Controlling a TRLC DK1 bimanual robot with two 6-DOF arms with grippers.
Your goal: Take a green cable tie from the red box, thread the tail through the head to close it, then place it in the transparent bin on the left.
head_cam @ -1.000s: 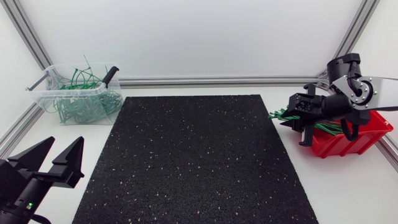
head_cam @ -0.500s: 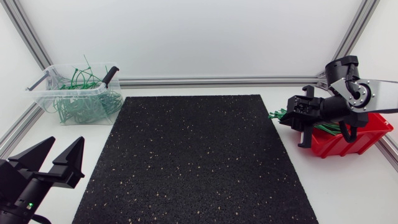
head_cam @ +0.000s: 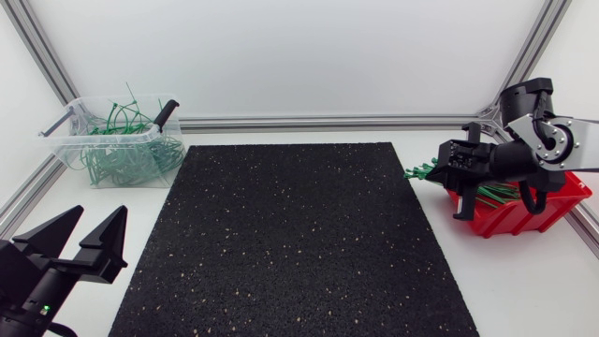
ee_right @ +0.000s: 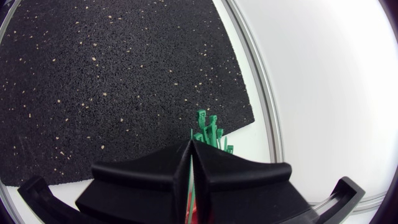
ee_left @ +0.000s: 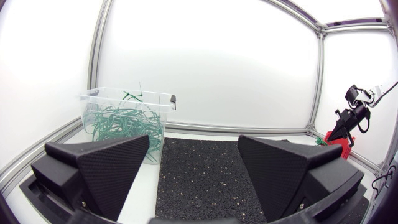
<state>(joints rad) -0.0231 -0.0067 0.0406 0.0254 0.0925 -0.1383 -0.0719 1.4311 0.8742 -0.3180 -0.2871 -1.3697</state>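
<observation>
The red box [head_cam: 529, 213] stands at the table's right edge, holding green cable ties [head_cam: 421, 171] whose ends poke out over its left rim. My right gripper [head_cam: 445, 172] hangs over that rim, shut, with several thin green ties pinched between its fingers. In the right wrist view the tie heads [ee_right: 208, 132] stick out just ahead of the closed fingertips [ee_right: 191, 144]. The transparent bin [head_cam: 117, 140], full of green ties, sits at the back left. My left gripper [head_cam: 96, 217] stays open near the front left, empty; the bin [ee_left: 124, 121] shows ahead of its fingers [ee_left: 194, 146].
A black speckled mat [head_cam: 290, 234] covers the middle of the table between bin and box. Aluminium frame rails run along the back and side edges. The red box [ee_left: 336, 138] shows far off in the left wrist view.
My right gripper has closed its fingers at the box's left rim and risen slightly. The left arm has not moved.
</observation>
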